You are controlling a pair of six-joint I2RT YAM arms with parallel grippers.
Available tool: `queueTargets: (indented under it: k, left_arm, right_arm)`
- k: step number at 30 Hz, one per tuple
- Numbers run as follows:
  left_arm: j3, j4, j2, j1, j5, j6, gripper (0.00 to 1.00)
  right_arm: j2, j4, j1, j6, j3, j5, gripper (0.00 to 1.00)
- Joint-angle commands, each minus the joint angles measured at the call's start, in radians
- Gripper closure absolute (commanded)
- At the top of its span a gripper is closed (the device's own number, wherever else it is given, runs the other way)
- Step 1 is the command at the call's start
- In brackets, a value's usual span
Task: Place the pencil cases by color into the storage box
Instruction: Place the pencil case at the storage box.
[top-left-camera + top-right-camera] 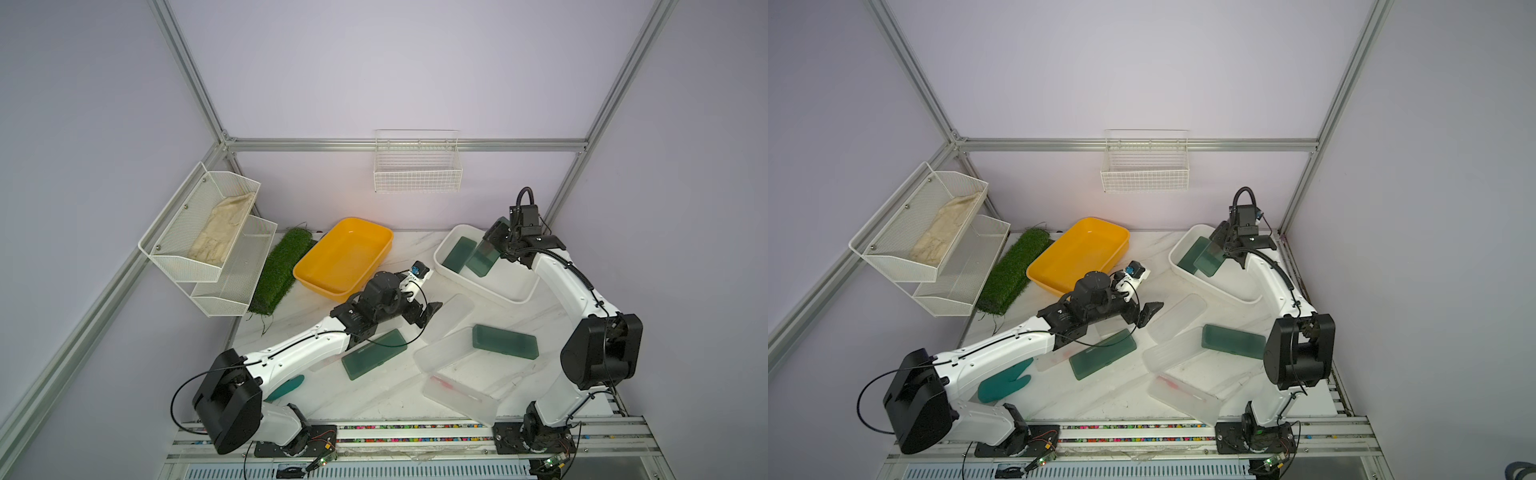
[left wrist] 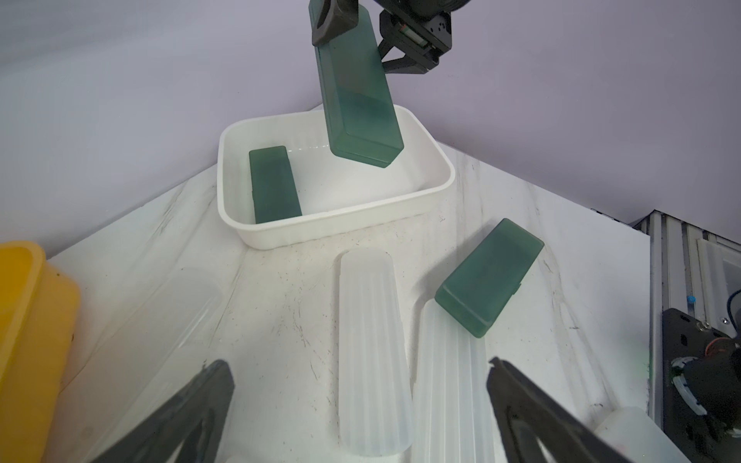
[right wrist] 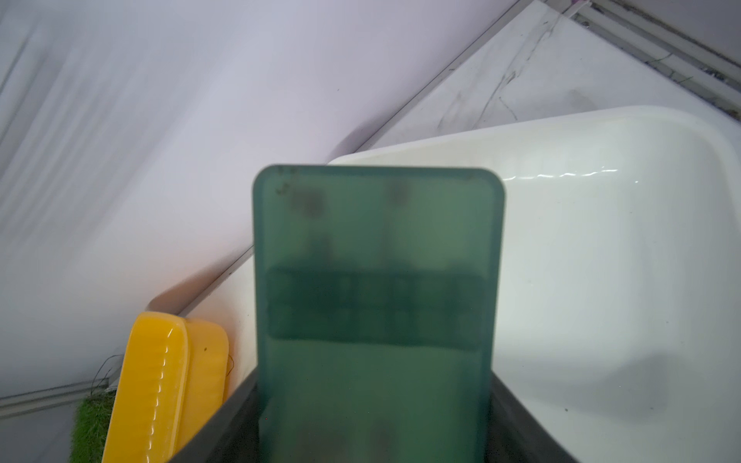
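My right gripper (image 3: 375, 433) is shut on a dark green pencil case (image 3: 377, 300), held tilted above the white storage box (image 1: 511, 291), seen too in the left wrist view (image 2: 357, 100). Another green case (image 2: 272, 184) lies inside the box (image 2: 333, 230). On the table are two more green cases (image 1: 374, 353) (image 1: 505, 341), the latter resting on a frosted clear case (image 1: 444, 353). More clear cases (image 1: 449, 318) (image 1: 459, 399) lie nearby. My left gripper (image 2: 357, 364) hangs open over the clear cases, holding nothing.
A yellow tub (image 1: 345, 257) sits at the back centre beside a green grass mat (image 1: 282, 270). Wire shelves (image 1: 208, 232) hang on the left wall and a wire basket (image 1: 417, 166) on the back wall. A teal glove (image 1: 1005, 382) lies under the left arm.
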Motion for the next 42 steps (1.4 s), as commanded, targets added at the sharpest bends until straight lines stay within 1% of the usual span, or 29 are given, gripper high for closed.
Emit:
queueTargets:
  k: [1,5,8,11,14,22,33,37,42]
  left_arm:
    - [0.144,-0.061,0.069,-0.011,0.025,0.053,0.00]
    - [0.279,-0.150,0.176,-0.011,0.046,0.080,0.00]
    - [0.371,-0.216,0.249,-0.010,0.062,0.107,0.00]
    - [0.424,-0.241,0.293,-0.008,0.082,0.113,0.00]
    - [0.444,-0.240,0.313,-0.007,0.101,0.113,0.00]
    - [0.428,-0.212,0.315,-0.002,0.110,0.114,0.00]
    - [0.384,-0.187,0.286,0.019,0.119,0.101,0.00]
    - [0.361,-0.167,0.276,0.030,0.118,0.076,0.00]
    - [0.349,-0.158,0.271,0.041,0.132,0.052,0.00]
  right_arm:
    - [0.078,-0.016,-0.032,-0.071,0.068,-0.116,0.44]
    - [0.174,-0.042,-0.048,-0.136,0.119,-0.135,0.44]
    - [0.232,-0.045,-0.047,-0.169,0.140,-0.114,0.44]
    - [0.286,-0.055,-0.051,-0.189,0.168,-0.101,0.44]
    - [0.329,-0.057,-0.054,-0.193,0.187,-0.077,0.44]
    - [0.419,-0.049,-0.054,-0.197,0.225,-0.039,0.44]
    - [0.553,-0.087,-0.054,-0.207,0.365,-0.023,0.43]
    - [0.580,-0.100,-0.054,-0.214,0.384,-0.016,0.43]
    - [0.598,-0.087,-0.054,-0.210,0.368,-0.013,0.43]
